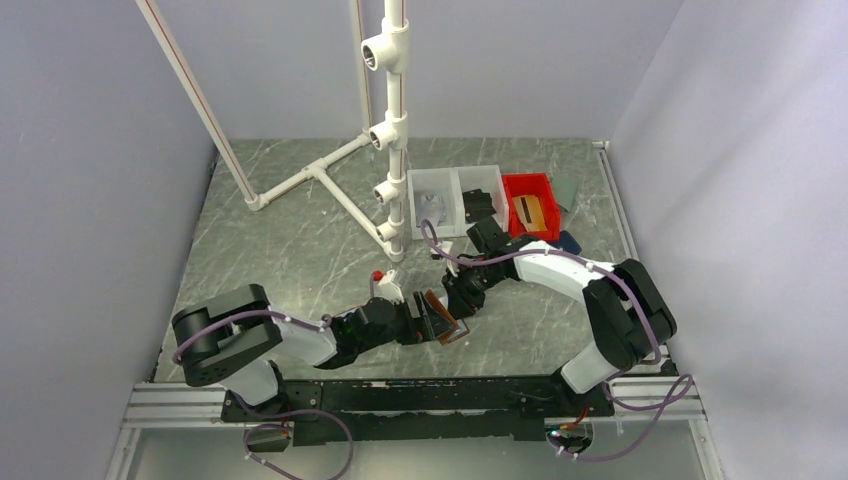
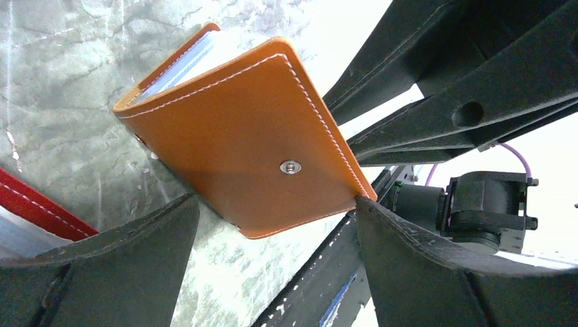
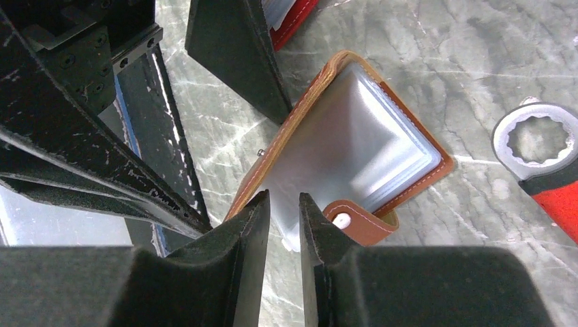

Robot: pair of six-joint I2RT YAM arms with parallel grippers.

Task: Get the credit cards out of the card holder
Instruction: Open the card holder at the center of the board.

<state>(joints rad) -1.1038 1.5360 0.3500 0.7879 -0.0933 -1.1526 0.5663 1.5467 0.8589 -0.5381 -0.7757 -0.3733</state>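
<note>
Right pincer (image 3: 283,201) slightly open at the edge of the orange card holder (image 3: 354,143); left pincer (image 2: 276,202) wide apart around it.

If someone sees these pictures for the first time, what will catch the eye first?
The tan leather card holder with clear plastic sleeves, tilted in the middle of the table. The right gripper is slightly open by its sleeves, while the left gripper has its wide-open fingers on either side of it. Behind stand a white pipe frame and a red plastic bin.
</note>
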